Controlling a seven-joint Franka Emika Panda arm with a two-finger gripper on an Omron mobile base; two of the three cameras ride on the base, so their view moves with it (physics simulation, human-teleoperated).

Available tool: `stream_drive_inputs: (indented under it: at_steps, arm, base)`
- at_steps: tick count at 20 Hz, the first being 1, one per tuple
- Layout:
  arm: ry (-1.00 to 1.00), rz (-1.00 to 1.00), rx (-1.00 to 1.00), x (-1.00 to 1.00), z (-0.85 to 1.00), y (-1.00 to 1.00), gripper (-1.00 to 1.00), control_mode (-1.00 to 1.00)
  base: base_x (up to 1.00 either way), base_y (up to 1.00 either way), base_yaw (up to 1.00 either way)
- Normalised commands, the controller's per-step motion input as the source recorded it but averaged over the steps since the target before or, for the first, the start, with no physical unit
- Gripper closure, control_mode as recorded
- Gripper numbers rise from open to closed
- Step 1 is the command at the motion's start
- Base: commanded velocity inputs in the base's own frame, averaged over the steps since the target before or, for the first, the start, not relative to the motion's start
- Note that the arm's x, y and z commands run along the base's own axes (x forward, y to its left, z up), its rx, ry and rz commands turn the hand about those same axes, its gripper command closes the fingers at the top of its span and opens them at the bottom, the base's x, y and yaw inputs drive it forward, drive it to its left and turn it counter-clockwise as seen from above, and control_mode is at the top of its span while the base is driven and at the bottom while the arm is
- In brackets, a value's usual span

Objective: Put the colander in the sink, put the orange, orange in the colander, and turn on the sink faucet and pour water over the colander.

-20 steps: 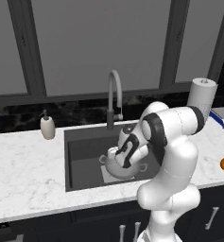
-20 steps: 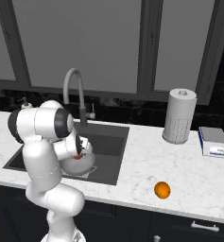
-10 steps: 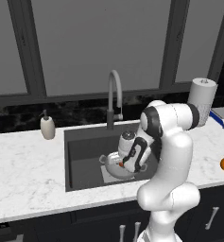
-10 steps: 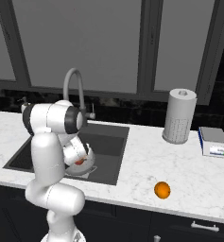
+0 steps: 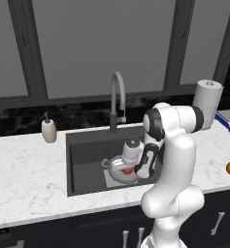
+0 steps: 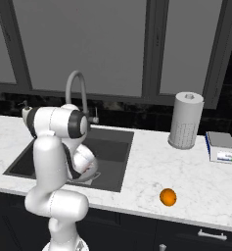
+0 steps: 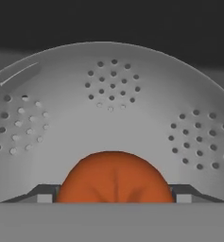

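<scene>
Since one second ago the arm has folded lower into the sink (image 5: pixel 82 160); the base cameras have not shifted. At that earlier moment the wrist sat above the colander (image 5: pixel 120 168); now the hand reaches down to the bowl at centre frame of the left base view, and the reddish-orange orange (image 5: pixel 128 170) shows inside the bowl.

Colander: sits on the sink floor over the lighter square patch, below and slightly right of the sink faucet (image 5: pixel 116 99) in the left base view. In the right base view the arm covers most of it.

Hand view: gripper (image 7: pixel 114 198) points straight into the bowl. The darker orange (image 7: pixel 114 177) sits at lower centre, directly between the two finger tips (image 7: pixel 43 195), with the perforated colander wall (image 7: pixel 113 90) arching behind it. The fingers sit against the fruit's sides, so I read the gripper as closed on the orange, though contact is not fully resolved.

Second orange (image 6: pixel 168 197), the brighter one, lies on the marble counter (image 6: pixel 151 171) at lower right of the right base view, well apart from the sink and to the right of the arm.

Judgement: fruit is at the bowl floor, directly ahead of the hand. Release comes next, then a reach rightward across the counter for the second orange. Faucet not yet running.
</scene>
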Motion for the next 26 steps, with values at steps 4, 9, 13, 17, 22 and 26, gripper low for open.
stream_drive_inputs:
  at_steps: [4,9,13,17,22,26]
  arm:
    - [0.01,0.00,0.00,0.00,0.06,0.00,-1.00,-1.00]
    - [0.03,0.00,0.00,0.00,0.19,0.00,-1.00,-1.00]
    - [0.00,0.00,0.00,-0.01,0.50,-0.05,-1.00,-1.00]
    - [0.00,-0.01,0.00,-0.09,0.80,-0.12,-1.00,-1.00]
    - [0.00,-0.04,0.00,-0.01,0.97,-0.01,-1.00,-1.00]
    - [0.02,-0.04,0.00,0.07,1.00,0.00,-1.00,-1.00]
  base:
    - [0.00,0.00,0.00]
    - [0.00,0.00,0.00]
    - [0.00,0.00,0.00]
    - [0.00,0.00,0.00]
    - [0.00,0.00,0.00]
    - [0.00,0.00,0.00]
